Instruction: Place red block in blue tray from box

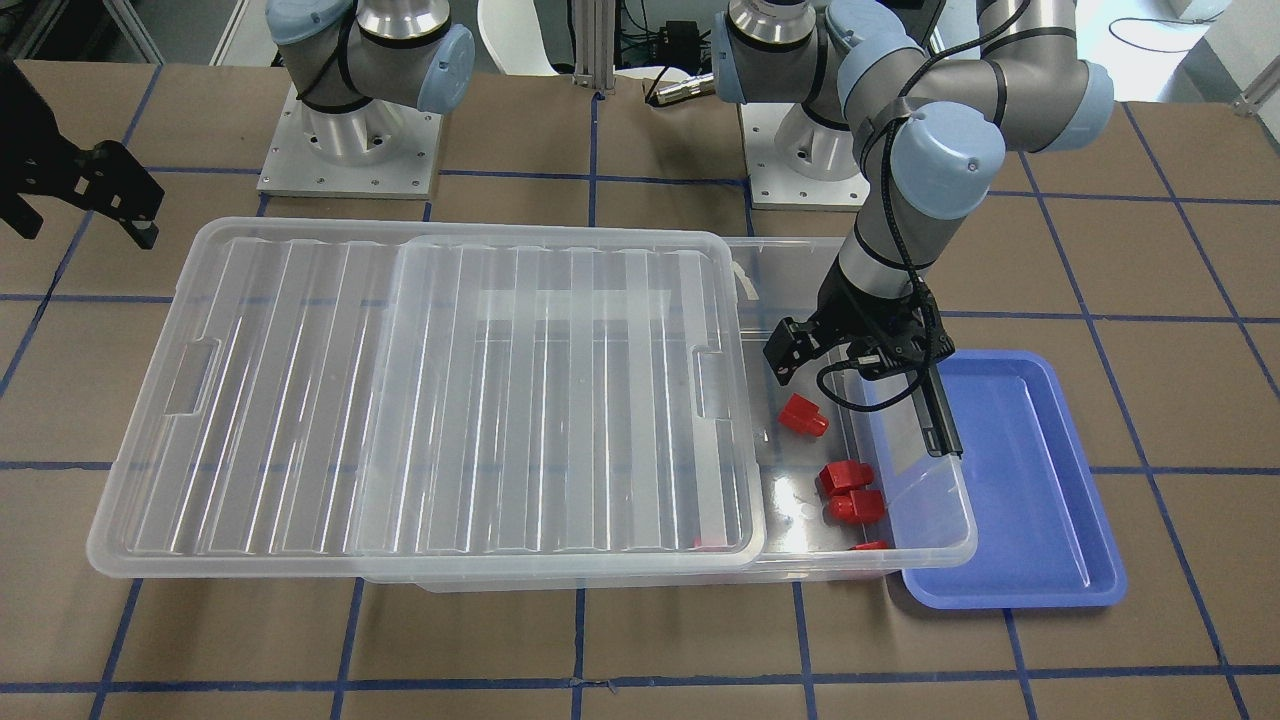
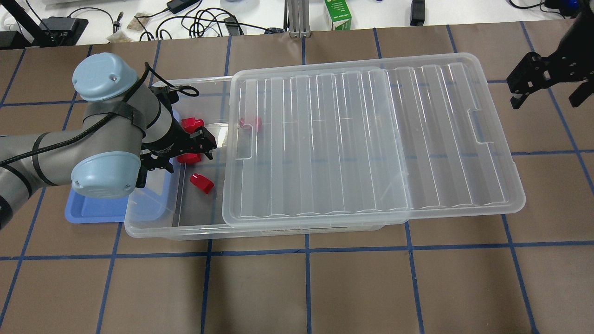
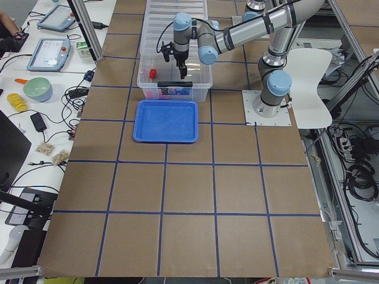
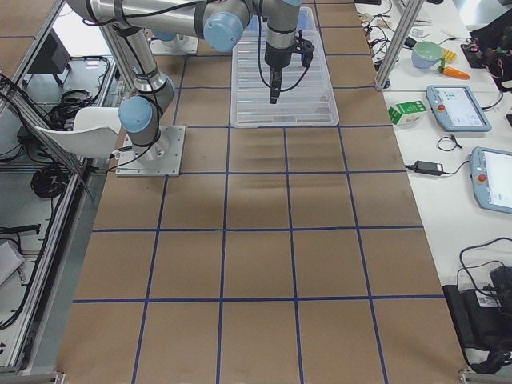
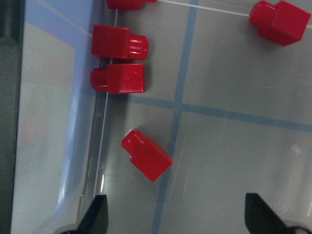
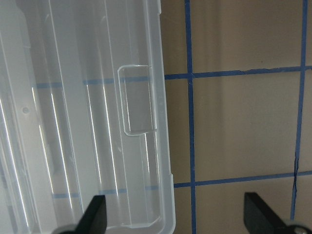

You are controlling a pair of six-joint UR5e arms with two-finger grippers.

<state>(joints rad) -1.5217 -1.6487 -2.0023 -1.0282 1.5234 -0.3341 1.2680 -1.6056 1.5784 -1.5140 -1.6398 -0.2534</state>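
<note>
The box (image 1: 930,545) is a clear bin whose ribbed lid (image 1: 450,400) is slid aside, leaving the end by the blue tray (image 1: 1010,480) open. Several red blocks lie on the box floor there, among them one apart (image 1: 803,416) and two side by side (image 1: 846,476). My left gripper (image 1: 830,365) hangs open and empty inside that open end. In the left wrist view the left gripper (image 5: 178,217) is just short of the nearest red block (image 5: 146,157). My right gripper (image 2: 547,93) is open and empty, off the lid's far end. The blue tray holds nothing.
A black latch bar (image 1: 938,425) stands on the box's short wall between my left gripper and the tray. One more red block (image 2: 250,123) lies under the lid's edge. In the right wrist view the lid's handle end (image 6: 139,100) lies beside brown table with blue tape lines.
</note>
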